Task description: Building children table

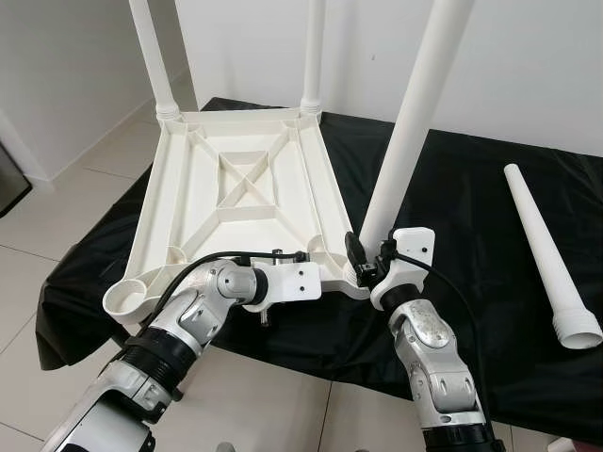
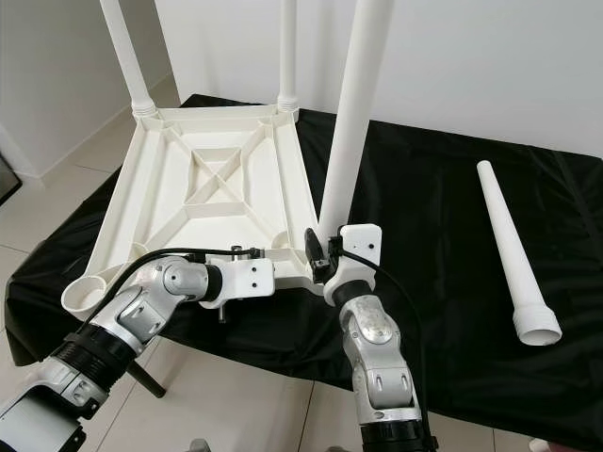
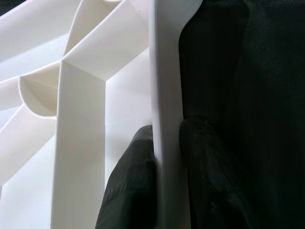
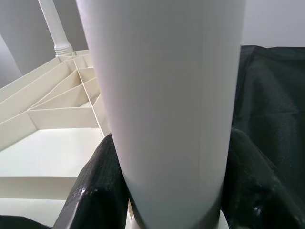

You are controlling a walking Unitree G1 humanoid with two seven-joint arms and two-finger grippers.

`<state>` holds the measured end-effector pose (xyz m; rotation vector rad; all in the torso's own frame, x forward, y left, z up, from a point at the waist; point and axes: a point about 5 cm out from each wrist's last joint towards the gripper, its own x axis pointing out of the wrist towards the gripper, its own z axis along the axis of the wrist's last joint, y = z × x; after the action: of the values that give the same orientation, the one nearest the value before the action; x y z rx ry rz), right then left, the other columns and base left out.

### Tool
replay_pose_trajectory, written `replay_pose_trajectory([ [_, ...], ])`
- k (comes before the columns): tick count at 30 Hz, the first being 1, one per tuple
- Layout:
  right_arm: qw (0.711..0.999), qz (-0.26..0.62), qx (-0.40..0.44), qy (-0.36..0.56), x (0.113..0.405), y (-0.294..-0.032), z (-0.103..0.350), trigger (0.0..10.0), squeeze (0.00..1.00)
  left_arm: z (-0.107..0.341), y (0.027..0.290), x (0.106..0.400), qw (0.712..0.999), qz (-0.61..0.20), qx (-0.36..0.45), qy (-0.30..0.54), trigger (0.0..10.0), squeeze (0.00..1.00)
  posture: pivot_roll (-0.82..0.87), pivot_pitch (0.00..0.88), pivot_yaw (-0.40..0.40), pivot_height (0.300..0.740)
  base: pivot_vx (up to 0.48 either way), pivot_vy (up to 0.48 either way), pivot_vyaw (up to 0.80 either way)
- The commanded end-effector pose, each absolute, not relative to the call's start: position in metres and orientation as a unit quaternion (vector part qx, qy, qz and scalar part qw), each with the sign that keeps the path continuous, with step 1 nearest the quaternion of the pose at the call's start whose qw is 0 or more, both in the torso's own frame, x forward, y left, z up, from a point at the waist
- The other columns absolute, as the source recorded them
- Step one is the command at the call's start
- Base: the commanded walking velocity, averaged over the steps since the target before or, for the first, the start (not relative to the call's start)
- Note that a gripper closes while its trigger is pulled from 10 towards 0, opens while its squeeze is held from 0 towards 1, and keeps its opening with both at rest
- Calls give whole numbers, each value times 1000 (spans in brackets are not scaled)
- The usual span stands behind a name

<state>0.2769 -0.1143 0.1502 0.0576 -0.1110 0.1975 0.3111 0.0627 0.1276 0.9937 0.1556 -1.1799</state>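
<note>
A white plastic table top (image 1: 188,202) lies upside down on a black cloth (image 1: 471,217). Two white legs (image 1: 151,56) (image 1: 313,52) stand in its far corners. At the near right corner a third leg (image 1: 415,113) stands upright, and my right gripper (image 1: 367,252) is shut on its base; the black fingers (image 4: 95,191) hug both sides of this leg (image 4: 162,95). My left gripper (image 1: 323,273) is shut on the top's near rim (image 3: 167,95), one finger (image 3: 133,181) on each face. The near left socket (image 1: 127,299) is empty. A fourth leg (image 1: 546,245) lies loose on the cloth at the right.
The cloth-covered table ends just in front of me, with tiled floor (image 1: 57,207) to the left and below. A white wall (image 1: 528,66) stands behind. Bare cloth lies between the table top and the loose leg.
</note>
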Motion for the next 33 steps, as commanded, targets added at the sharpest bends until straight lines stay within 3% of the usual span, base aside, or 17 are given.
replay_pose_trajectory([
  [1, 992, 111, 33, -51, 278, -109, 151, 10000, 1000, 127, 59, 309, 717, -527, 452, 59, 10000, 0, -23, 0, -37, 740, 0, 0, 0],
  [8, 991, 122, 31, -52, 281, -114, 151, 10000, 1000, 128, 59, 310, 718, -525, 453, 60, 10000, 0, -23, 0, -34, 740, 0, 0, 0],
  [24, 973, 222, -11, -60, 301, -156, 155, 10000, 1000, 129, 59, 312, 718, -524, 453, 59, 10000, 0, -32, 0, -26, 740, 0, 0, 0],
  [25, 967, 247, -12, -61, 301, -158, 156, 10000, 827, 129, 59, 312, 718, -524, 453, 59, 10000, 0, -32, 1, -26, 740, 0, 0, 0],
  [26, 967, 247, -12, -61, 301, -158, 156, 10000, 827, 129, 59, 312, 718, -524, 453, 59, 10000, 0, -32, 1, -26, 740, 0, 0, 0],
  [27, 960, 273, -5, -59, 301, -160, 155, 10000, 506, 129, 59, 312, 718, -524, 453, 59, 10000, 0, -32, 0, -25, 740, 0, 0, 0],
  [31, 949, 313, 2, -48, 304, -167, 153, 10000, 494, 130, 59, 313, 719, -524, 453, 60, 10000, 0, -32, 1, -24, 740, 0, 0, 0],
  [32, 944, 328, 2, -46, 306, -170, 153, 10000, 0, 130, 59, 313, 720, -523, 452, 60, 10000, 0, -31, 1, -22, 740, 0, 0, 0],
  [33, 936, 350, 1, -44, 308, -172, 153, 10000, 0, 130, 59, 313, 719, -523, 453, 60, 10000, 0, -30, 1, -20, 740, 0, 0, 0],
])
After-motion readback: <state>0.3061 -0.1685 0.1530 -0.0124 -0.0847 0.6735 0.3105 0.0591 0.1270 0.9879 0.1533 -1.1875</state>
